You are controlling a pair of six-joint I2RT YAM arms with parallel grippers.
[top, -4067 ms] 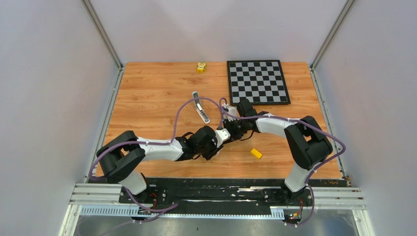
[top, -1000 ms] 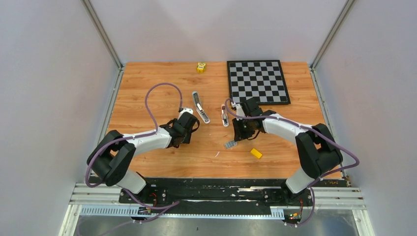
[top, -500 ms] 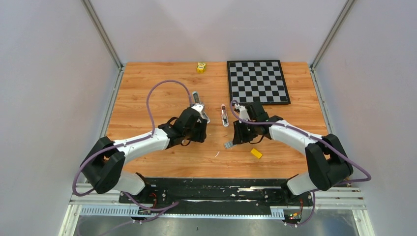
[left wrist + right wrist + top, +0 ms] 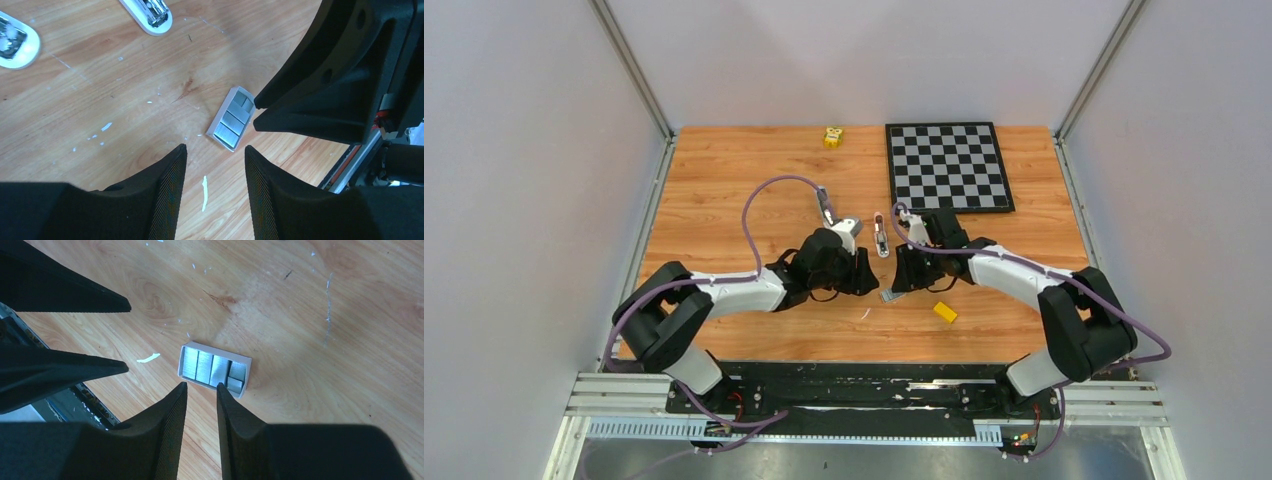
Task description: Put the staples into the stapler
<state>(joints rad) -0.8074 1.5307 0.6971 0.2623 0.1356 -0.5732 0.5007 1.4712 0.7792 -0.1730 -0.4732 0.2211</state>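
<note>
Jaws first: on the left gripper (image 4: 215,150) they're seen set moderately apart, with only bare table (image 4: 100,110) between them and nothing gripped. On the right gripper (image 4: 201,385) they're drawn almost together, just a slim gap showing, and nothing is gripped there either. The right fingertips (image 4: 175,405) are pictured right at the near edge of the tray (image 4: 216,351); whether contact is actually made can't be told tbh.

The staples (image 4: 205,365) are found low and centre in the top view. They're packed side by side in that shallow pale tray, which lies flat on the table between the two grippers. Both grippers are pointed at it, one from each side. Roughly four silvery blocks can be counted, one of them shorter, though the exact number isn't clear.

Everything else, counted up:
- One stapler (image 4: 825,203) is seen mid-frame in the top view, just above the left arm and partly covered by it.
- One more slim white-and-silver piece (image 4: 881,236) is seen to its right, above the staples.
- One yellow block (image 4: 944,312) is seen lower right of the tray.
- One small yellow toy (image 4: 832,137) is seen at the table's far edge.
- One chessboard (image 4: 949,165) is seen in the upper right.
- One tiny white scrap (image 4: 148,358) is seen near the tray.
</note>
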